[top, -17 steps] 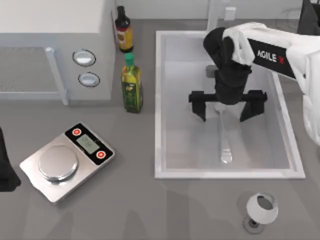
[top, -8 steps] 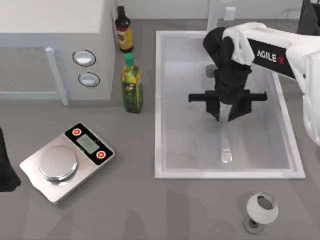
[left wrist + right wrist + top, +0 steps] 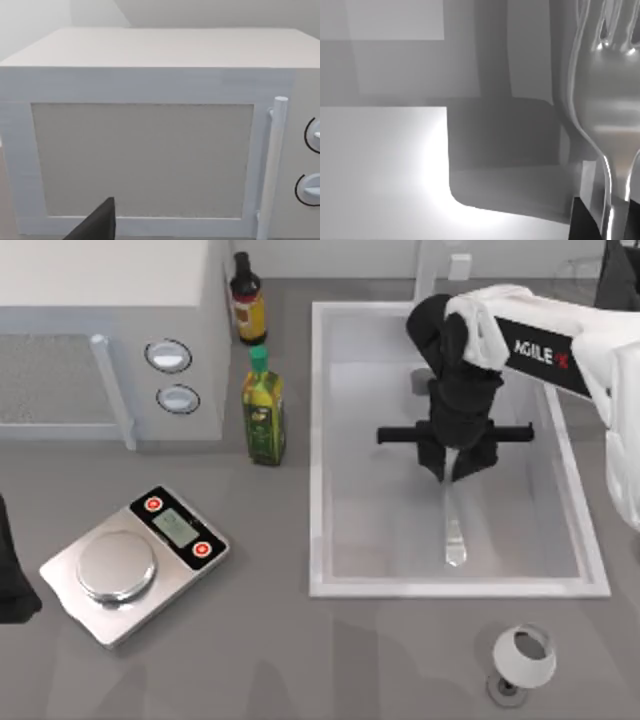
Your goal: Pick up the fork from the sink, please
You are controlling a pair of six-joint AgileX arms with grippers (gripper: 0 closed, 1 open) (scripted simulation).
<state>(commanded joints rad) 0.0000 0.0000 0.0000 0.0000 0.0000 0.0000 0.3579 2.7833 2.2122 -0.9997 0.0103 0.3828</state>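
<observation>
The slim shiny silver metal fork (image 3: 454,530) lies about midway across the large rectangular white sink (image 3: 325,440), its rounded handle end toward the near rim. The right gripper (image 3: 456,468) reaches down over its tine end with the black fingers (image 3: 431,457) drawn narrow on either side of the fork; the right wrist view has the tines (image 3: 607,55) close up, with dark finger tips at the neck. The white right arm (image 3: 560,340) carries the lettering "AGILE X". On the grey bench (image 3: 300,660) left of the sink stand a green-capped oil bottle (image 3: 264,410) and a dark sauce bottle (image 3: 248,300), with a white microwave (image 3: 150,135) further left and a steel kitchen scale (image 3: 135,562) nearer. A white cup (image 3: 524,660) sits near the sink's near right corner. The left arm (image 3: 10,570) is parked at the left edge; I cannot tell how its fingers stand.
</observation>
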